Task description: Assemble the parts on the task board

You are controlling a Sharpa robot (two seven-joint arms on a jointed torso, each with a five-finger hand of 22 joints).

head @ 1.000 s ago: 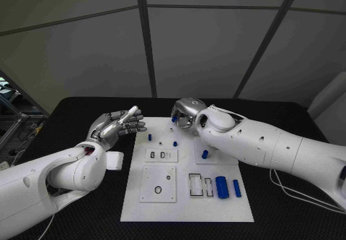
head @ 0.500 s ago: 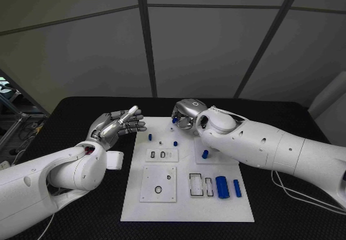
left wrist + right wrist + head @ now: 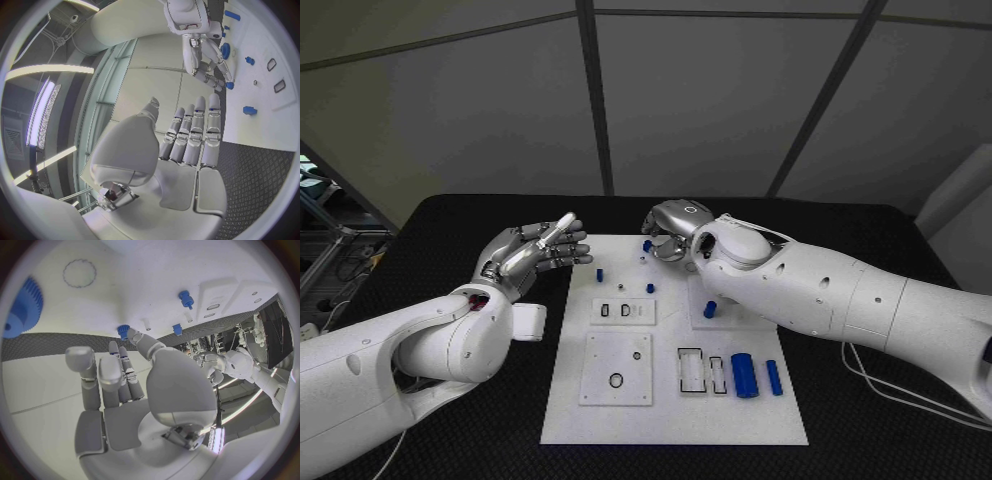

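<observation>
While the right arm (image 3: pixel 834 290) reaches across the task board (image 3: pixel 672 400) and hides part of its far right side, the right hand (image 3: pixel 678 226) hangs over the far edge, fingers curled toward a small blue part (image 3: pixel 648 241); whether they pinch it I cannot tell. Beside the board's left edge, the left hand (image 3: pixel 531 250) is raised, fingers apart, holding nothing. Two blue cylinders (image 3: pixel 743 374) lie near the front right.

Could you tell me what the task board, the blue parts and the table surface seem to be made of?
The task board looks like matte white plastic or painted plate: flat, even, no glare. The blue parts, such as the cylinder, look like moulded or printed plastic, uniformly coloured with a soft sheen. The table seems covered in a black textured mat, with a diamond pattern in the left wrist view.
</observation>
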